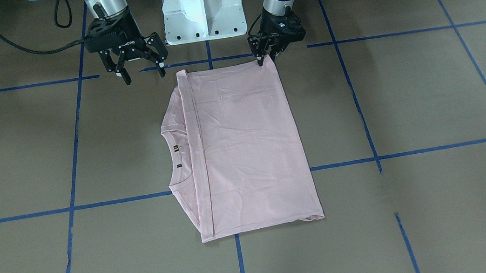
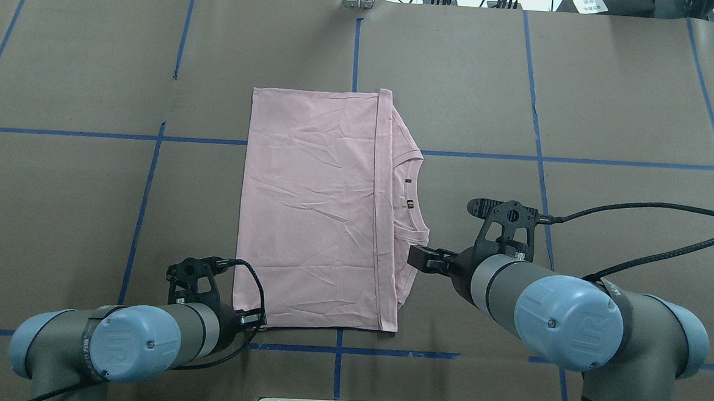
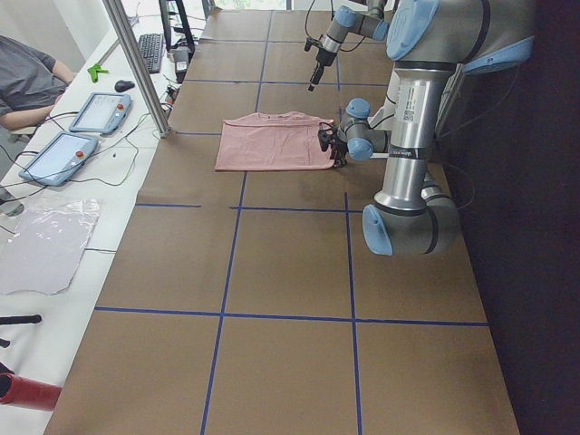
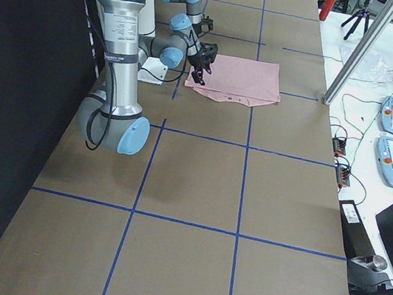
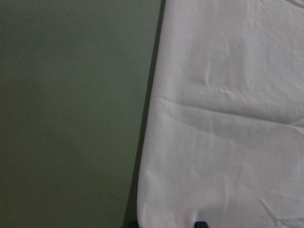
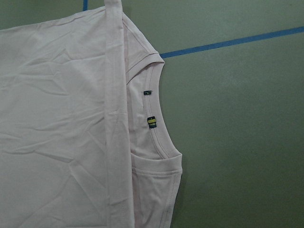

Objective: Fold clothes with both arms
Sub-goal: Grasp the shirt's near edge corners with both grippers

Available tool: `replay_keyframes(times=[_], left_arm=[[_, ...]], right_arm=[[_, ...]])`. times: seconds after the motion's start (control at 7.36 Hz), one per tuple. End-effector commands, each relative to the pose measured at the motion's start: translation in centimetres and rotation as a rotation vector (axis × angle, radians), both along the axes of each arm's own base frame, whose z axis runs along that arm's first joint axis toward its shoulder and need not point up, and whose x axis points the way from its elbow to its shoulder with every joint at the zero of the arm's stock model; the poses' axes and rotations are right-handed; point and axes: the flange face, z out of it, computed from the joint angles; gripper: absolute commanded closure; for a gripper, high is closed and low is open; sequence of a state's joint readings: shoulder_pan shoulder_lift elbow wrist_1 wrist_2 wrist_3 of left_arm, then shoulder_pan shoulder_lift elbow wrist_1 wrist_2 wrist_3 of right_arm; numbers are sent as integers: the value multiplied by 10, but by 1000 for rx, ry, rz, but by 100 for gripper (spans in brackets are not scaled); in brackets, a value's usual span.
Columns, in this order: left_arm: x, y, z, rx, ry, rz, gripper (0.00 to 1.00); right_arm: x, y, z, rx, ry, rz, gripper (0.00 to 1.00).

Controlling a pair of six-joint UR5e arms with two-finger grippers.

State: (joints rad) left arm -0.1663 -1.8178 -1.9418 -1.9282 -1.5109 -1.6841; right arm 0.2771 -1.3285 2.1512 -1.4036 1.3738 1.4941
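Hands first, from the front camera: you see the left hand (image 1: pixel 264 58) low, still part open, closing on a corner of the T-shirt (image 1: pixel 244 145); the right hand (image 1: pixel 144 76) hangs wide open, empty. From overhead, the folded T-shirt lies flat on the desk (image 2: pixel 87 211), its collar (image 2: pixel 409 191) toward the right arm (image 2: pixel 570 322).

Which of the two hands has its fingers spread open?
The right hand, on the collar side of the T-shirt: its fingers stand wide apart, off the cloth. The left hand has its fingers part open, closing at a shirt corner.
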Motion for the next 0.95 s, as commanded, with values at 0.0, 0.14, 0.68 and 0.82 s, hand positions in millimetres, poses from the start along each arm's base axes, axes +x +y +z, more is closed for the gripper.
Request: replay_keyframes(times=[0.0, 0.14, 0.68, 0.82], left_arm=[[-1, 1, -3, 3, 6, 2, 100], [-2, 1, -6, 4, 12, 2, 100], [-2, 1, -12, 8, 22, 1, 100], [-1, 2, -15, 9, 26, 3, 100]], right_arm=[[-5, 2, 2, -6, 4, 5, 0], [-16, 2, 2, -12, 9, 5, 1], [-99, 17, -22, -178, 96, 51, 23], [-114, 20, -19, -195, 105, 56, 32]])
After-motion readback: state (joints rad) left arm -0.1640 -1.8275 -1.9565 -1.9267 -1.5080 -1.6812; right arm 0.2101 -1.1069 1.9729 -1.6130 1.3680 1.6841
